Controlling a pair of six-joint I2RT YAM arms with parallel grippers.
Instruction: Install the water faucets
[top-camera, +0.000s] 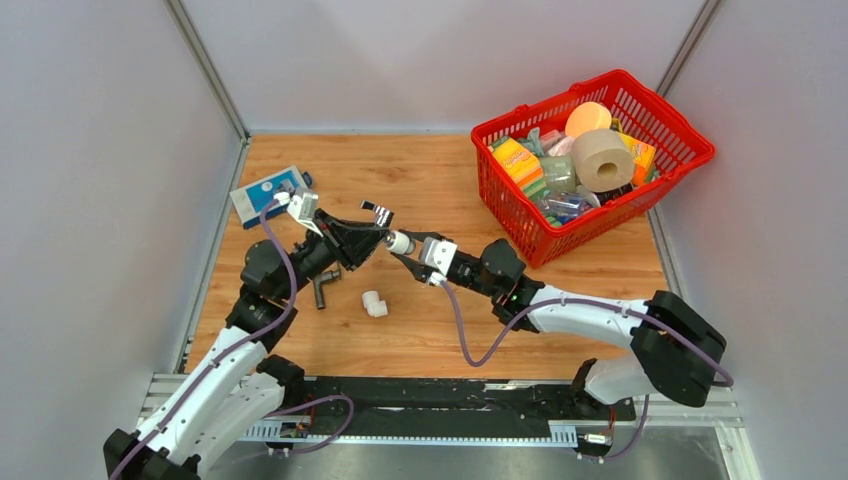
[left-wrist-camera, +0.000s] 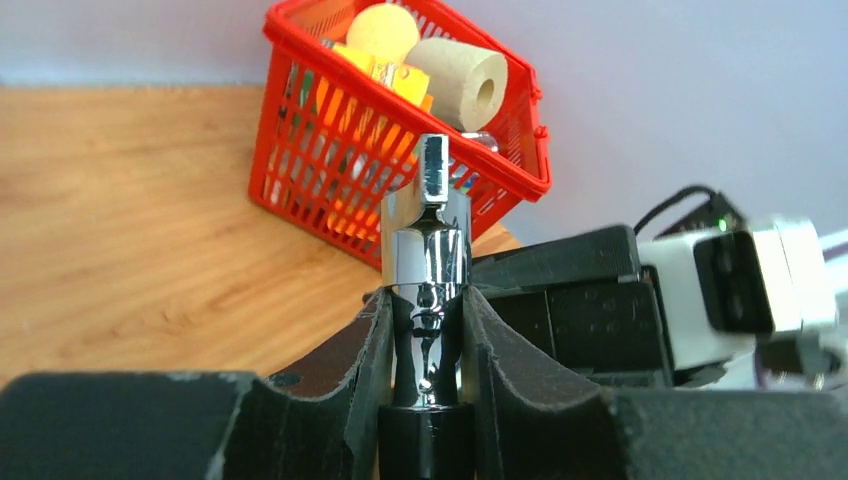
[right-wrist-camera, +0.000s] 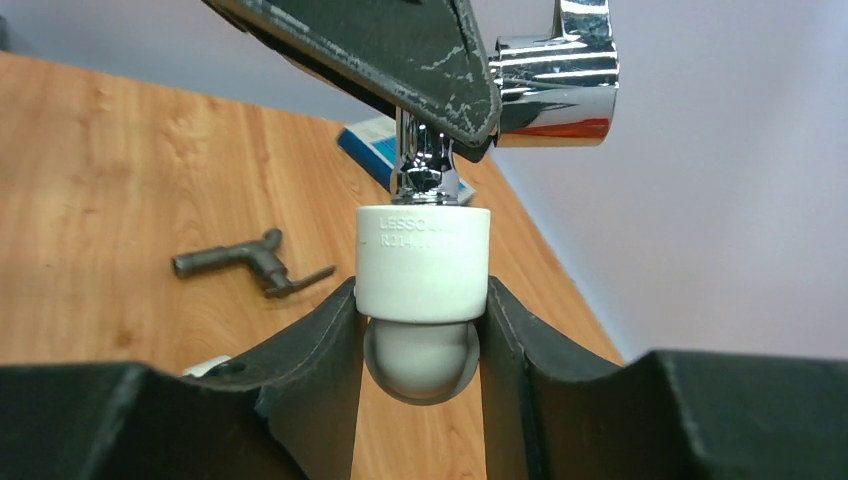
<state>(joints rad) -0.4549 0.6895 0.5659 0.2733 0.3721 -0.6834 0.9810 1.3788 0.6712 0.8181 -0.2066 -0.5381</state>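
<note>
Tabletop (top-camera: 420, 340): chrome faucet (left-wrist-camera: 428, 250) clamped, left end effector (left-wrist-camera: 428, 300).

Our right gripper (right-wrist-camera: 422, 300) clasps a white elbow fitting (right-wrist-camera: 423, 262) from both sides. Just ahead, the chrome faucet (right-wrist-camera: 555, 90) meets the fitting's mouth, pinched by the left gripper (right-wrist-camera: 455, 100). Left of our fingers, the dark grey faucet (right-wrist-camera: 245, 262) lies on the table (right-wrist-camera: 100, 180).

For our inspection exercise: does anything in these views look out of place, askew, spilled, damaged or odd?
Only wear stands out: a finger of the left claw, gripping the chrome faucet, is scuffed with pale scratches. Nothing is spilled or askew; the grey faucet and a spare white elbow lie on the table.
</note>
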